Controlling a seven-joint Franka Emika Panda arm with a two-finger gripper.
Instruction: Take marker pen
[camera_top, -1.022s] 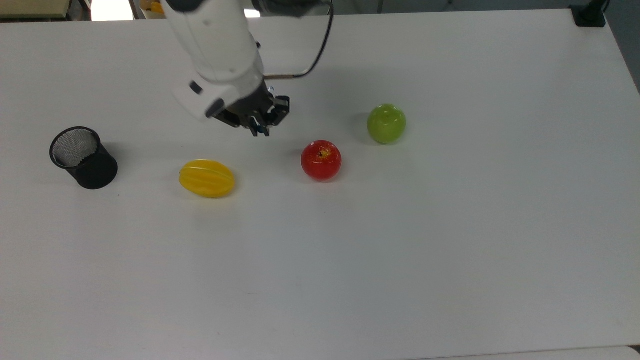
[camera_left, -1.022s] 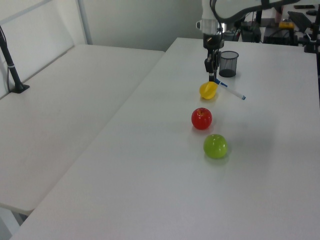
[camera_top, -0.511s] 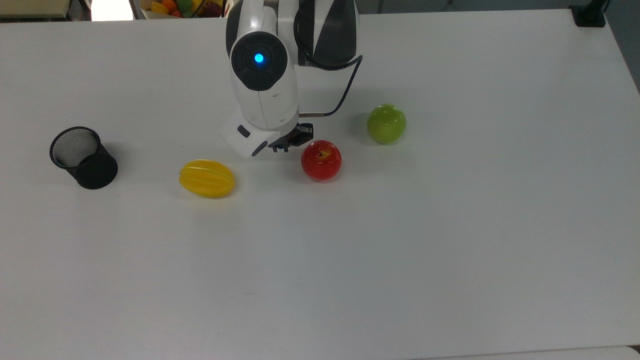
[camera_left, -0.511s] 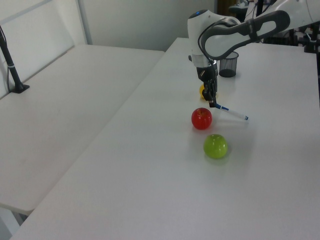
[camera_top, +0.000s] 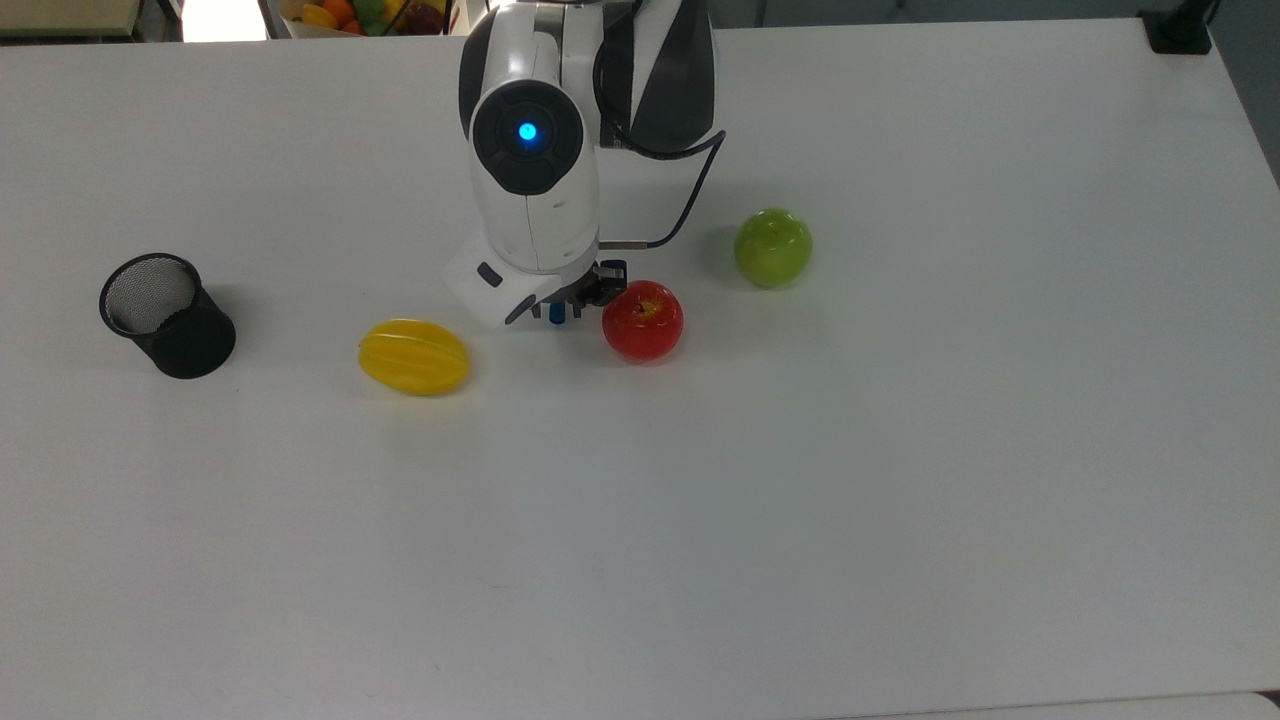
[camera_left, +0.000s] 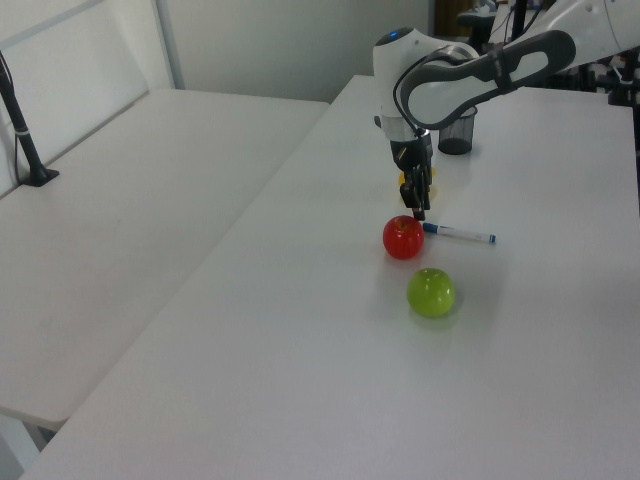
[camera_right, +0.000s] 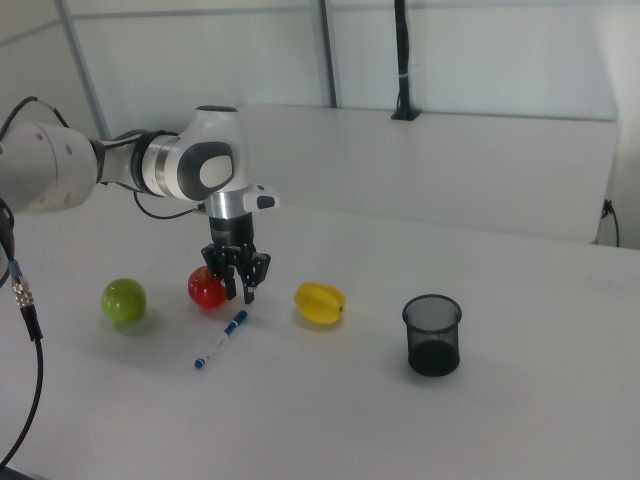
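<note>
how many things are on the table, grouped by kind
apples: 2, a red apple and a green apple
yellow ridged fruit: 1
marker pen: 1
black mesh cup: 1
total: 5

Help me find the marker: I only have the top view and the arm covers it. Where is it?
Observer: The marker lies flat on the table, in front of the red apple in the right view.
Operator: Which end is by the hand?
Observer: The blue cap end, just below the hand.
Operator: Is the yellow fruit crowding it?
Observer: No, the yellow fruit sits apart, to the right view's right of the marker.
</note>
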